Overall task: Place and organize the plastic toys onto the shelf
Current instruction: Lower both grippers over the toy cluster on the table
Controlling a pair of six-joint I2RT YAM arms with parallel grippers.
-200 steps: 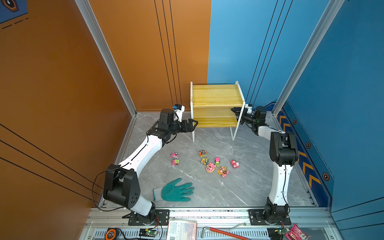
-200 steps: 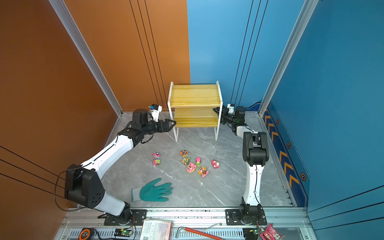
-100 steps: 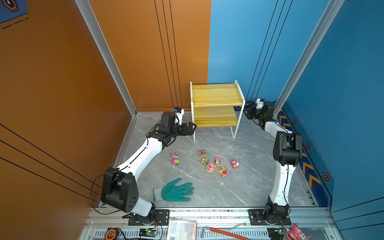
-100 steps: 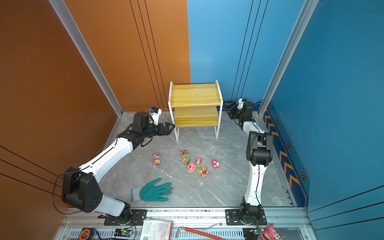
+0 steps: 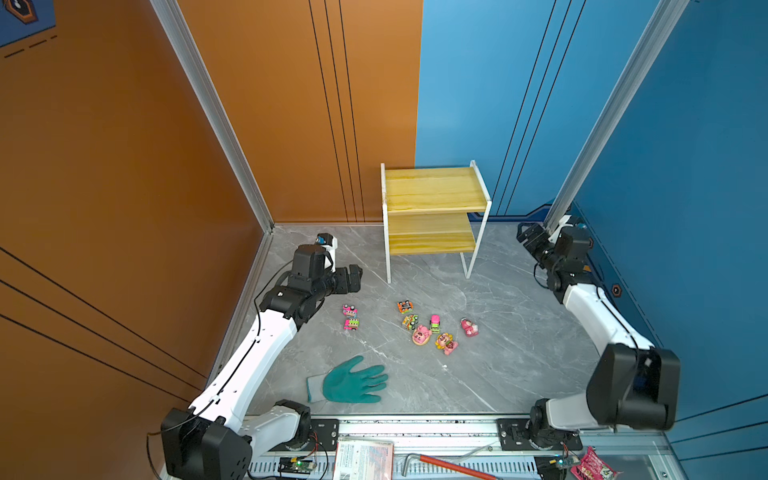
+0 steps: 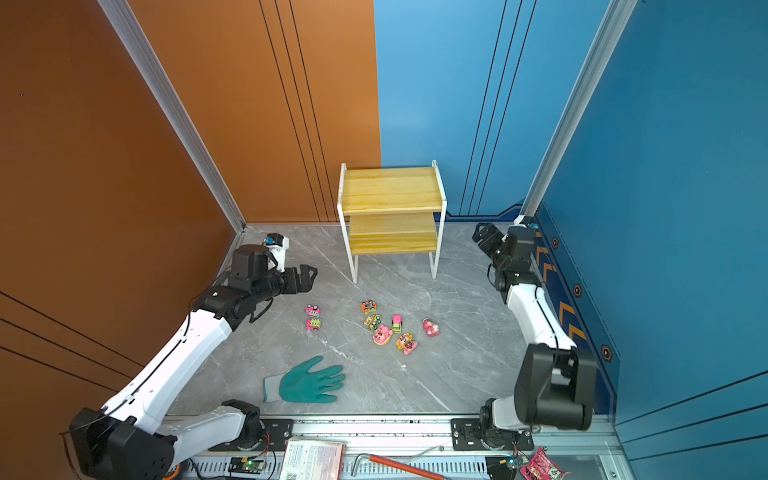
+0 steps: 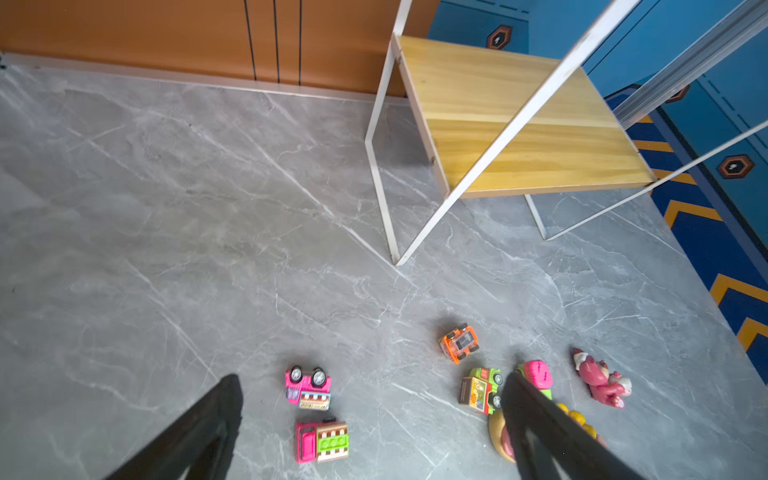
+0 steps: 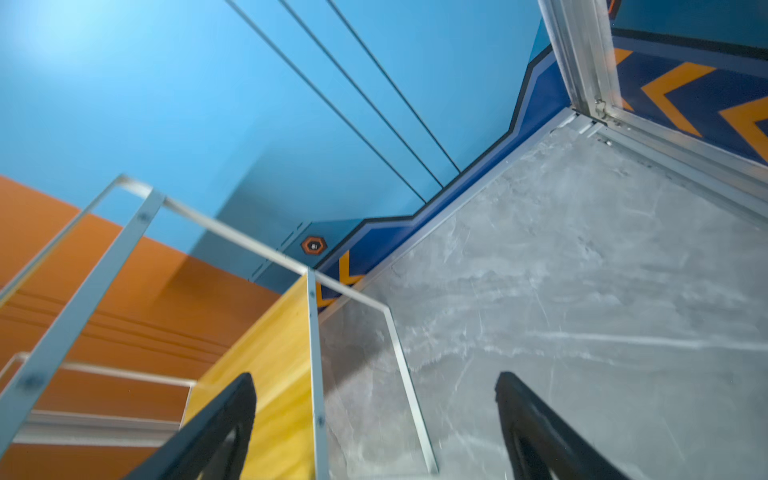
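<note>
The shelf [image 5: 434,195] [image 6: 390,191] stands at the back with both yellow boards bare. All the plastic toys lie on the grey floor in front of it. Two pink cars [image 5: 351,318] [image 7: 309,388] lie at the left. An orange car [image 5: 405,306], a green car [image 5: 409,321], a pink-topped car [image 5: 435,323] and three pink bears [image 5: 446,343] form a cluster at the right. My left gripper [image 5: 355,278] [image 7: 371,378] hovers open and empty just behind the two pink cars. My right gripper [image 5: 525,235] [image 8: 375,375] is open and empty to the right of the shelf [image 8: 270,365].
A teal work glove [image 5: 351,384] lies flat near the front rail. The orange wall is close behind my left arm, and the blue wall and its corner post [image 5: 559,208] are beside my right gripper. A booklet and a red-handled tool [image 5: 449,465] lie on the front rail.
My right gripper has drawn back rightward from the shelf's side and opened wide. My left gripper has moved away from the shelf's left leg, toward the front left.
</note>
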